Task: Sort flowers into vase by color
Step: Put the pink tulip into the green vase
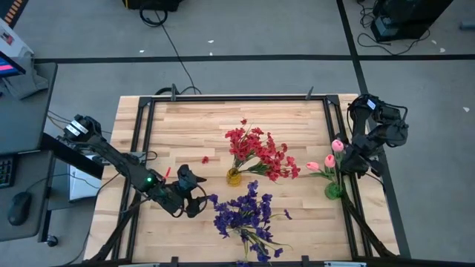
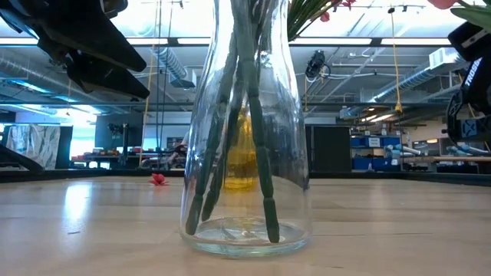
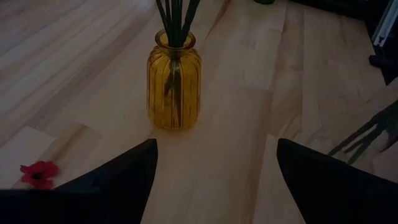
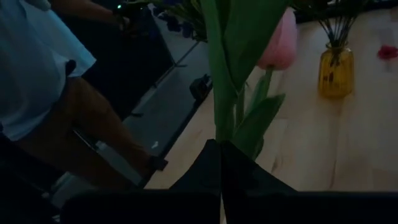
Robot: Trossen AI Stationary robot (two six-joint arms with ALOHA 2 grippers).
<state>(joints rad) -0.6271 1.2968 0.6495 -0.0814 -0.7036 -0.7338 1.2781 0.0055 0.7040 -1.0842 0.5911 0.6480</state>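
Note:
Red blooms (image 1: 258, 152) stand in a yellow vase (image 1: 234, 176), also seen ahead in the left wrist view (image 3: 174, 84). Purple blooms (image 1: 243, 213) stand in a clear vase (image 2: 245, 153) near the table's near edge. Pink tulips (image 1: 329, 160) rise from a green vase (image 1: 334, 190) at the table's right. My left gripper (image 1: 191, 189) (image 3: 214, 174) is open, well above the table, left of the purple blooms. My right gripper (image 1: 349, 159) (image 4: 221, 165) is shut on a tulip stem beside the green vase. My right gripper pinches a pink tulip's green stem and leaves (image 4: 219, 134) between its two shut fingers, below the pink bud (image 4: 278, 40). The stem stands up out of the fingers. Its lower end is hidden by the gripper.
A loose red bloom (image 1: 205, 159) (image 3: 37, 173) (image 2: 159, 179) lies on the wood left of the yellow vase. A dark metal frame (image 1: 141, 141) runs round the table. A person (image 4: 43, 93) stands off the table's near edge. Bare wood lies toward the far edge.

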